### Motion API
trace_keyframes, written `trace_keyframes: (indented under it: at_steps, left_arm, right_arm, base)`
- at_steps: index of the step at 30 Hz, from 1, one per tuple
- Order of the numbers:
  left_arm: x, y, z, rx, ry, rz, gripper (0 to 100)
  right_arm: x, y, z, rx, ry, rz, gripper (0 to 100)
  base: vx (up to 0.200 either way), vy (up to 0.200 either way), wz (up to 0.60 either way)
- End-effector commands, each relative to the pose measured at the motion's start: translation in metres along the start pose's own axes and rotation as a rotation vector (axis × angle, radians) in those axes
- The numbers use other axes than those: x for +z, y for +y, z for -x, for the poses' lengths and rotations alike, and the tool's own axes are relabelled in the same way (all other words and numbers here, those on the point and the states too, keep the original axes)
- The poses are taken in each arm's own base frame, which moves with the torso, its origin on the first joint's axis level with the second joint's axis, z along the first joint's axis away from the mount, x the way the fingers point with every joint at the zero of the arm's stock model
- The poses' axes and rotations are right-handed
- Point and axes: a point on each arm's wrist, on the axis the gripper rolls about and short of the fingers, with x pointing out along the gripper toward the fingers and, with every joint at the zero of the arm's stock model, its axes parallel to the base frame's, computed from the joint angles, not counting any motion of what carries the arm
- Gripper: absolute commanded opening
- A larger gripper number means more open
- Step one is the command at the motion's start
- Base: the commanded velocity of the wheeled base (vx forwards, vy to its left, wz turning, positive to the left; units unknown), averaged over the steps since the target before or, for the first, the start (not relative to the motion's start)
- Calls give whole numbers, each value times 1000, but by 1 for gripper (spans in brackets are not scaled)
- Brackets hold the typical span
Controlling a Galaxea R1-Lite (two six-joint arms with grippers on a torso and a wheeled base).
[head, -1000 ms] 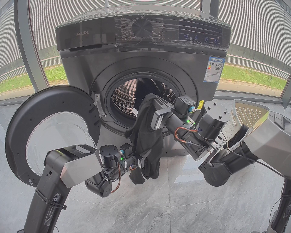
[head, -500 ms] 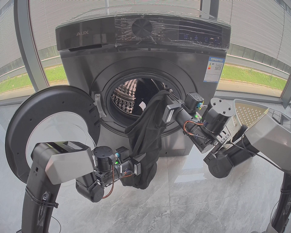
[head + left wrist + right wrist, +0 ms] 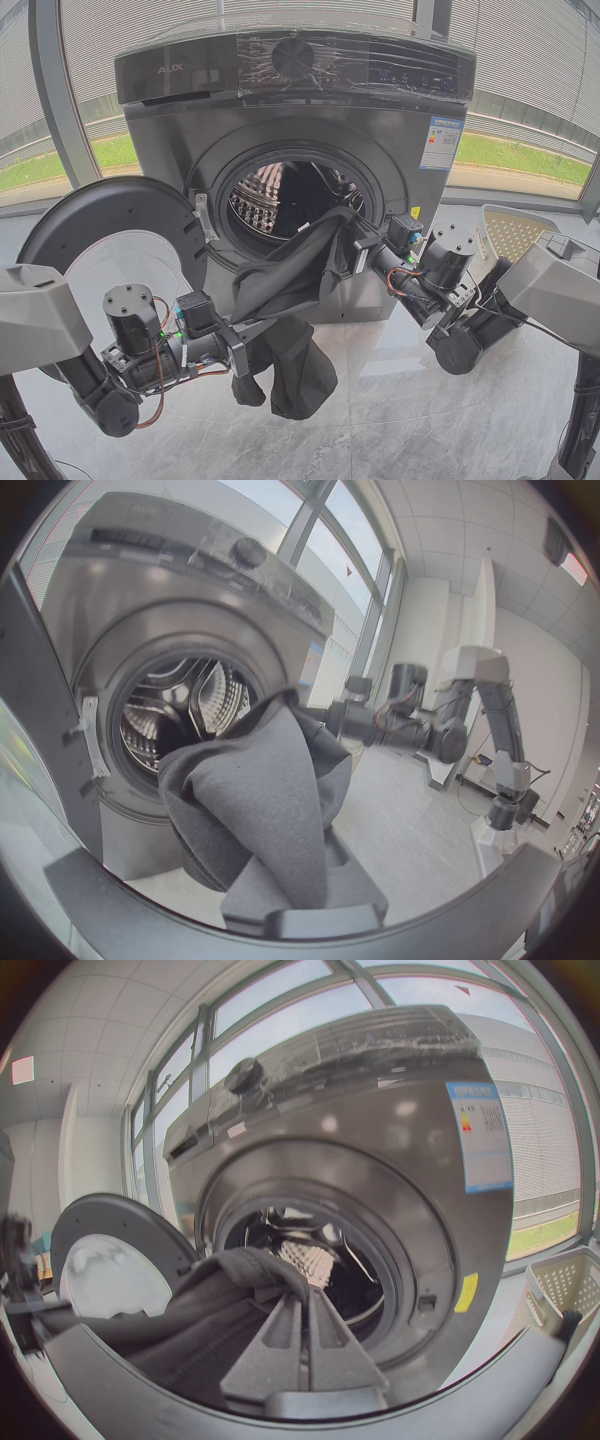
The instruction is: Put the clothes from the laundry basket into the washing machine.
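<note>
A dark garment [image 3: 294, 265] is stretched between the robot's two arms in front of the open washing machine [image 3: 181, 144], not yet inside the drum [image 3: 262, 194]. The right claw [image 3: 355, 236], clenched on the cloth's upper corner, sits at 4 o'clock on the rim of the drum opening. The left claw [image 3: 265, 324], at about 7 o'clock from that opening and well below it, is clamped on the other end. The rest of the garment hangs from it toward the grey tiled floor [image 3: 406, 425].

The round door [image 3: 106, 212] stands swung open at 9 o'clock. The pale laundry basket [image 3: 519, 231] sits on the floor at 3 o'clock, just beside the machine.

The maker's name appears in pale letters at 11 o'clock on the control panel [image 3: 350, 62], which is covered in crinkled clear film. A blue-edged energy label [image 3: 442, 142] with coloured bars is stuck at 2 o'clock of the opening; its small print is too fine to read. A small yellow tag [image 3: 415, 212] is just below it.

Half a second earlier the garment drooped steeply from the right claw. Since then the left arm has swung out toward 9 o'clock and risen, pulling the cloth into a taut, slanting sheet, while the right claw has slid down the rim toward 4 o'clock.
</note>
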Motion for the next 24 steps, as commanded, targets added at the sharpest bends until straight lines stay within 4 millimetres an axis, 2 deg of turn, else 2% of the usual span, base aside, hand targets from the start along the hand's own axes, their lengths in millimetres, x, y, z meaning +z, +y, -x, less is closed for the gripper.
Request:
trace_keyframes:
  at_steps: [1, 10, 13, 14, 18, 24]
  left_arm:
    - [34, -14, 28, -21, -93, -37, 0]
    - [37, -11, 26, -11, -109, -45, 0]
    - [40, -11, 26, -9, -119, -50, 0]
    - [41, -11, 25, -8, -123, -52, 0]
    - [46, -10, 28, 10, -145, -63, 0]
    - [56, -13, 29, 60, -183, -81, 0]
  right_arm:
    - [-22, 3, 15, 13, 98, 13, 0]
    - [-22, 2, 20, 10, 113, 14, 0]
    - [-17, 4, 34, 25, 136, 14, 0]
    - [-13, 9, 38, 37, 129, 5, 100]
    - [-12, 10, 55, 53, 164, -31, 100]
    - [-21, -2, 87, 78, 205, -14, 100]
  base:
    - [0, 0, 0]
    - [0, 0, 0]
    - [0, 0, 0]
    - [0, 0, 0]
    - [0, 0, 0]
    - [0, 0, 0]
